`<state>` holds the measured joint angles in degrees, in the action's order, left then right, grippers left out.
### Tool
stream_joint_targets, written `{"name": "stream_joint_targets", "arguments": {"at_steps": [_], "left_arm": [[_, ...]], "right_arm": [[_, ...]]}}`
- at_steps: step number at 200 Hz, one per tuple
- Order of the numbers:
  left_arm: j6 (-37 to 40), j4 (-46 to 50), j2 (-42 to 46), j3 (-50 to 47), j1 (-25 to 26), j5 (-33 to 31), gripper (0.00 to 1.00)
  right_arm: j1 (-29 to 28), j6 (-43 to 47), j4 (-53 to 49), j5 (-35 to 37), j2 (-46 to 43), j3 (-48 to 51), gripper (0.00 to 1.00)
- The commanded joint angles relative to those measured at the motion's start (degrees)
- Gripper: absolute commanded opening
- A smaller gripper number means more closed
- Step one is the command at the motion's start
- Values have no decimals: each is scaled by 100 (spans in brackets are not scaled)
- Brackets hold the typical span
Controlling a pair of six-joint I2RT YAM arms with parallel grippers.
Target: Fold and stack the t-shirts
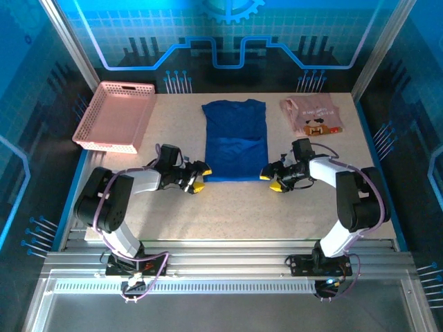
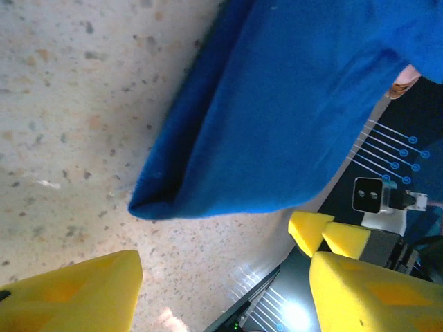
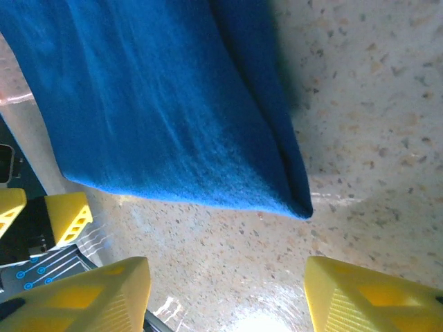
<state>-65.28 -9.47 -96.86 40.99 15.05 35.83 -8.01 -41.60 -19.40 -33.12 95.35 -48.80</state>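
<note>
Facing the near end of the royal-blue t-shirt (image 1: 235, 138), my left gripper (image 1: 201, 178) sits just off its near-left corner and my right gripper (image 1: 270, 180) just off its near-right corner, neither touching the cloth. Both pairs of jaws stand apart, gripping nothing, with speckled table (image 1: 228, 207) between the yellow fingers. The blue shirt lies mid-table as a long folded strip. The pale pink t-shirt (image 1: 313, 116) rests folded at the far right, and the pink basket (image 1: 114, 114) stands at the far left.

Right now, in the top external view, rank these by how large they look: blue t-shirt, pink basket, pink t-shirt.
1. blue t-shirt and pink basket: too alike to separate.
2. pink t-shirt: clearly smallest.
</note>
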Motion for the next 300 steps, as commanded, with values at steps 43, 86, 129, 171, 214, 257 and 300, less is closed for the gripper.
{"name": "stream_joint_targets", "arguments": {"at_steps": [43,86,129,171,214,257,300], "left_arm": [[-210,-161,-550,372,180,-185,59],[-79,36,-831,799,183,-319,45],[940,1509,-811,1590,200,-804,2],[1438,2428,561,1102,208,-1375,0],[1040,2549,2248,-44,455,-1465,0],[561,2940,3406,-590,1081,-1545,0],[61,3504,4528,-761,1320,-1501,0]], "right_arm": [[124,-77,150,-87,584,-526,57],[116,-228,220,-150,917,-818,33],[100,-154,-268,-98,587,-784,3],[36,-126,-803,-36,-474,-275,0],[-176,-488,-1277,69,-2115,615,0],[-764,-1201,-1844,342,-3764,1465,0],[-1510,-2169,-2530,774,-5256,1725,0]]}}
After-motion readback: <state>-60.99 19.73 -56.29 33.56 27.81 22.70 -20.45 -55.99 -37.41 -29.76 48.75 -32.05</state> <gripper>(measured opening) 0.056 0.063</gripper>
